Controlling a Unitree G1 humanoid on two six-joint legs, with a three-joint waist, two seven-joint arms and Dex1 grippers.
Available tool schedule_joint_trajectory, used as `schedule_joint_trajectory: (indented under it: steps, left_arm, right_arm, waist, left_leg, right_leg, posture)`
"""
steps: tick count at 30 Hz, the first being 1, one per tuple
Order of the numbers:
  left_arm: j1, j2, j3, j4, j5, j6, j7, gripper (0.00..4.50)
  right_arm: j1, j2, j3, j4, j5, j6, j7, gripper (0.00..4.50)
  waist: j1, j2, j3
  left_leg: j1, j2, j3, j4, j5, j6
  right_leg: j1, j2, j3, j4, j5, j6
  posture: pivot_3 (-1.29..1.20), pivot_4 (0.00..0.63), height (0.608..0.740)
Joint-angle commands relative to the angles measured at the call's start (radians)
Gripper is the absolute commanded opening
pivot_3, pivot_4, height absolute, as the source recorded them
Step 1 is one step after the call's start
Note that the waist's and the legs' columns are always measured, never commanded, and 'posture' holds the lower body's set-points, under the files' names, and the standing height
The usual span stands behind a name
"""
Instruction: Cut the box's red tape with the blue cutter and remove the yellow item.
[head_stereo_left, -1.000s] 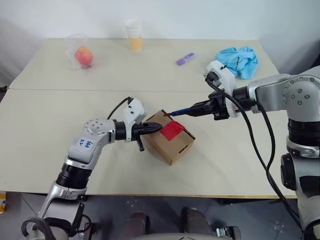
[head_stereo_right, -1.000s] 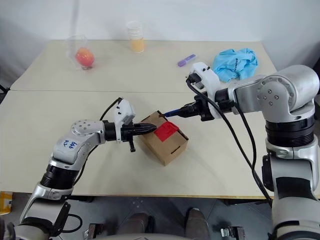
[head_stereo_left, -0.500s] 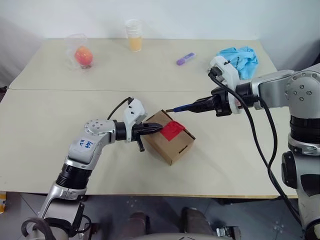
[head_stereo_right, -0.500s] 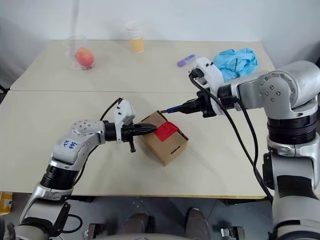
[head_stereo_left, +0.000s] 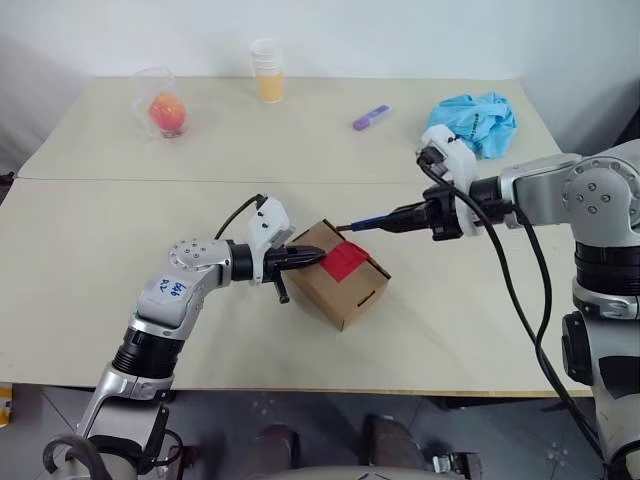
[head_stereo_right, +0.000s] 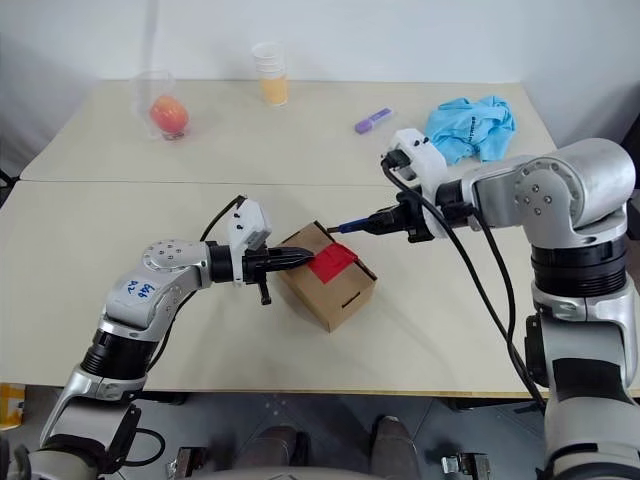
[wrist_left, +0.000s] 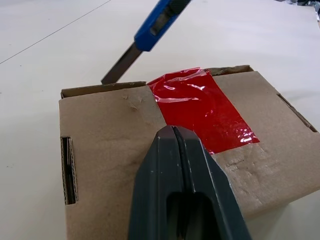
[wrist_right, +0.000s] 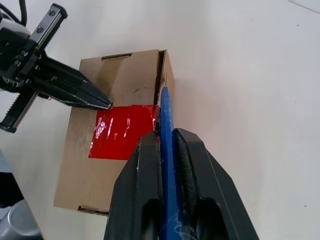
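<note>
The brown cardboard box (head_stereo_left: 345, 288) sits near the middle of the table, with the red tape (head_stereo_left: 345, 260) across its closed flaps. My left gripper (head_stereo_left: 318, 254) is shut, and its tips (wrist_left: 173, 131) press on the box top at the tape's edge. My right gripper (head_stereo_left: 408, 217) is shut on the blue cutter (head_stereo_left: 372, 221). The cutter (wrist_left: 155, 25) slants down, its blade tip hovering just off the box's far edge, beside the tape (wrist_left: 200, 110). The yellow item is partly in view at the far left, off the table's front edge.
At the back of the table stand an orange-red fruit in clear plastic (head_stereo_left: 167, 110) and a cup of orange liquid (head_stereo_left: 268, 72). A purple marker (head_stereo_left: 371, 117) and a crumpled blue cloth (head_stereo_left: 477, 122) lie at the back right.
</note>
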Motion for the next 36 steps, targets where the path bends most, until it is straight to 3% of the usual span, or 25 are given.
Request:
schedule_joint_trajectory:
  steps: [1, 10, 25, 36]
  left_arm:
    - [0.012, 0.001, -0.024, 0.006, 0.013, 0.007, -0.001, 0.00]
    - [0.013, -0.007, -0.024, 0.011, 0.015, 0.001, 0.004, 0.00]
    - [0.009, -0.006, -0.026, 0.024, 0.019, -0.010, 0.002, 0.00]
    - [0.012, -0.010, -0.025, 0.025, 0.018, -0.014, 0.007, 0.00]
  right_arm:
    - [-0.011, 0.002, -0.037, -0.033, 0.005, -0.001, 0.013, 0.11]
    - [-0.071, 0.003, -0.046, -0.007, -0.004, -0.014, 0.018, 0.11]
    - [0.010, 0.006, -0.044, -0.061, 0.002, 0.015, 0.014, 0.11]
    - [-0.027, 0.030, -0.064, -0.051, -0.005, 0.011, 0.009, 0.11]
  waist:
    - [0.000, 0.000, 0.000]
    - [0.001, 0.000, 0.000]
    - [0.001, 0.000, 0.000]
    - [0.000, 0.000, 0.000]
  left_leg:
    - [0.000, 0.000, 0.000, 0.000, 0.000, 0.000]
    - [0.000, 0.000, 0.000, 0.000, 0.000, 0.000]
    - [0.000, 0.000, 0.000, 0.000, 0.000, 0.000]
    - [0.000, 0.000, 0.000, 0.000, 0.000, 0.000]
  right_leg:
    - [0.000, 0.000, 0.000, 0.000, 0.000, 0.000]
    - [0.000, 0.000, 0.000, 0.000, 0.000, 0.000]
    - [0.000, 0.000, 0.000, 0.000, 0.000, 0.000]
    - [0.000, 0.000, 0.000, 0.000, 0.000, 0.000]
  posture:
    - [0.00, 0.150, 0.740]
    - [0.00, 0.150, 0.740]
    - [0.00, 0.150, 0.740]
    - [0.00, 0.150, 0.740]
